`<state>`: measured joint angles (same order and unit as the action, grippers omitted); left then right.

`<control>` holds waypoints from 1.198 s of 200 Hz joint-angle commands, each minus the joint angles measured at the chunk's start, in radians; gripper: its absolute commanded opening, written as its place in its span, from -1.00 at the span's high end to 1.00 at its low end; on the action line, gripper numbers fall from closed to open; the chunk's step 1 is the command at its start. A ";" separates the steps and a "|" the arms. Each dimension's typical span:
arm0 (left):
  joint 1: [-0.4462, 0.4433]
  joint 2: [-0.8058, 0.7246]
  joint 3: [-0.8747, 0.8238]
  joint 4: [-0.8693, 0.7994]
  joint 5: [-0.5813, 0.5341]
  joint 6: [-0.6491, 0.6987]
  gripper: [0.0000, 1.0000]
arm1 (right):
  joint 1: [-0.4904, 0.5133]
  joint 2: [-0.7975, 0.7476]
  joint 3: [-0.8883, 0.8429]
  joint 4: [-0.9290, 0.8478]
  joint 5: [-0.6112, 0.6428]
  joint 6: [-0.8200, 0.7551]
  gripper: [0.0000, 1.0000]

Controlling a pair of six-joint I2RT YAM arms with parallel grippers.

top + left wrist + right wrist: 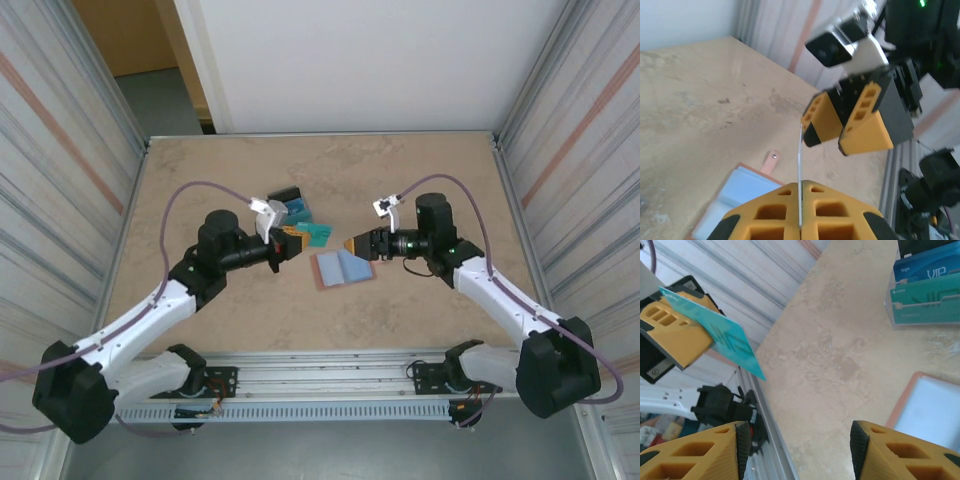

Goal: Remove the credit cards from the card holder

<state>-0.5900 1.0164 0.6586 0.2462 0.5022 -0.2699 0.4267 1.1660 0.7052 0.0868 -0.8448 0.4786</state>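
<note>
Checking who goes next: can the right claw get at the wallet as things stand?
Probably yes: the right claw hangs open beside the open wallet, nothing between them. The left claw, shut on a teal card, is off to the other side.

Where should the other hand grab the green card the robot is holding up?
Probably the free end of the card, which sticks out past the left hand. The right hand could come at it end-on, pinching its two flat faces, since it is thin and held clear of the table.
</note>
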 commanded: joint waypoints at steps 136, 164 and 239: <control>-0.008 0.035 -0.024 0.231 0.048 -0.206 1.00 | 0.156 0.129 0.030 0.565 0.066 0.210 0.61; -0.007 0.027 -0.002 0.173 0.041 -0.171 1.00 | 0.152 0.120 0.040 0.541 0.028 0.186 1.00; 0.022 -0.051 0.157 -0.184 0.064 0.088 0.16 | 0.150 -0.025 0.114 0.036 0.029 -0.120 1.00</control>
<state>-0.5816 1.0222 0.7109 0.2283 0.5243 -0.3386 0.5739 1.1980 0.7597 0.3660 -0.8051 0.5255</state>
